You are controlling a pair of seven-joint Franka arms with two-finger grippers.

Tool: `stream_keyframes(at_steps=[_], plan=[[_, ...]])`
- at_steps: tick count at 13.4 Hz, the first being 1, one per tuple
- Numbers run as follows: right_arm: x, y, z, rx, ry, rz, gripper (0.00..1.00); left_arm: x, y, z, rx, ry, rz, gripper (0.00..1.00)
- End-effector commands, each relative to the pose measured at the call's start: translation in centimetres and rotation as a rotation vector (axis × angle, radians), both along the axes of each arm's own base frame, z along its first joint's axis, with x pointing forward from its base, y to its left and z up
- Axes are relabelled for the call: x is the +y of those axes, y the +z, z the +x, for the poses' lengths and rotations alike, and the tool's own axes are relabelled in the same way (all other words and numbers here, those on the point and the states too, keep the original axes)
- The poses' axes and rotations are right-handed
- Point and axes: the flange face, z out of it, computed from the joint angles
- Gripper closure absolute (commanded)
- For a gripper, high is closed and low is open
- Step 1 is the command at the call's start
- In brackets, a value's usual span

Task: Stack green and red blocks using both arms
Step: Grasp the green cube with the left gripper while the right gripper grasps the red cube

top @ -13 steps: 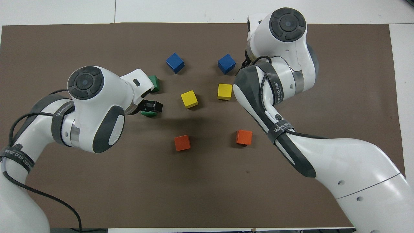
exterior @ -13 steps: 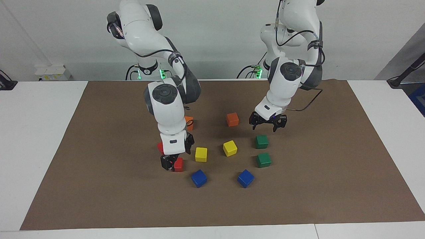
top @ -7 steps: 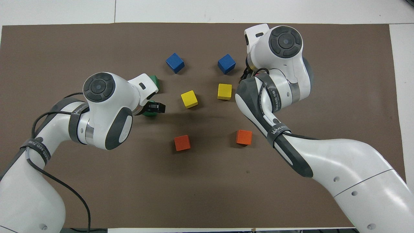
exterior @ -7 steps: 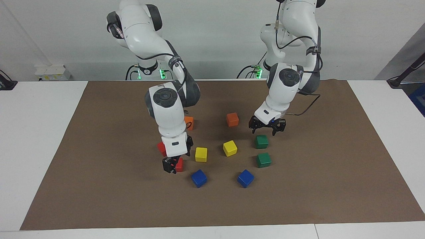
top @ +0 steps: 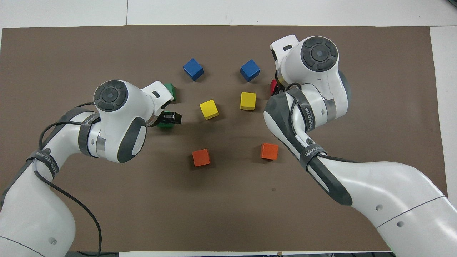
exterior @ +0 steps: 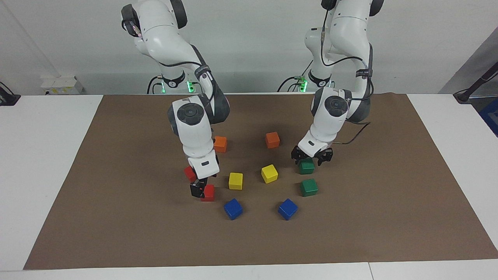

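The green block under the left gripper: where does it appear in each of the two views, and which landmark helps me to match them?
Facing view: the green block sits right of centre, just below the left gripper, whose open jaws are spread over it.
Overhead view: the same green block lies left of centre, mostly hidden by the gripper.
Shared landmark: the tilted yellow block beside it, toward the table's middle.

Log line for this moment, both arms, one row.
left gripper: open, straddling nearer green block | right gripper: at farther red block, grip unclear | stacks: none yet
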Motion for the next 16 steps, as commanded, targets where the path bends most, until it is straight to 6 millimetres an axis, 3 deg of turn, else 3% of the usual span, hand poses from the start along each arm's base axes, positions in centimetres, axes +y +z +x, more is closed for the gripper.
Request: stream_keyframes(at_steps=[1,2,3,4,6,10,14,16], plan=[[-1.4,0.1,-0.7,0.013,0.017,0.008,0.01,-0.5,-1.3,-0.2,-0.001,0.034,-0.006,0.05],[-1.7,-0.1,-0.7,0.025,0.026,0.014,0.02,-0.4,-1.3,-0.2,0.001,0.033,-0.004,0.12],[-2.2,-0.1,-0.6,0.034,0.055,0.028,0.04,-0.4,-1.3,-0.2,0.004,0.031,-0.003,0.36],[-2.8,-0.3,-0.4,0.049,0.071,0.048,0.05,-0.2,-1.2,-0.1,0.008,0.028,-0.001,0.99],[-4.0,-0.5,-0.1,0.064,0.088,0.056,0.07,0.1,-1.0,0.2,0.001,0.023,0.003,1.00],[-3.6,-0.8,-0.1,0.070,0.093,0.055,0.08,1.3,0.1,0.8,0.001,0.014,0.004,1.00],[-2.6,-0.8,-0.2,0.064,0.109,0.054,0.08,9.0,5.8,2.4,0.006,0.042,0.011,1.00],[-2.1,-1.2,-0.3,0.063,0.121,0.054,0.07,14.1,6.9,2.2,0.049,0.088,0.021,1.00]])
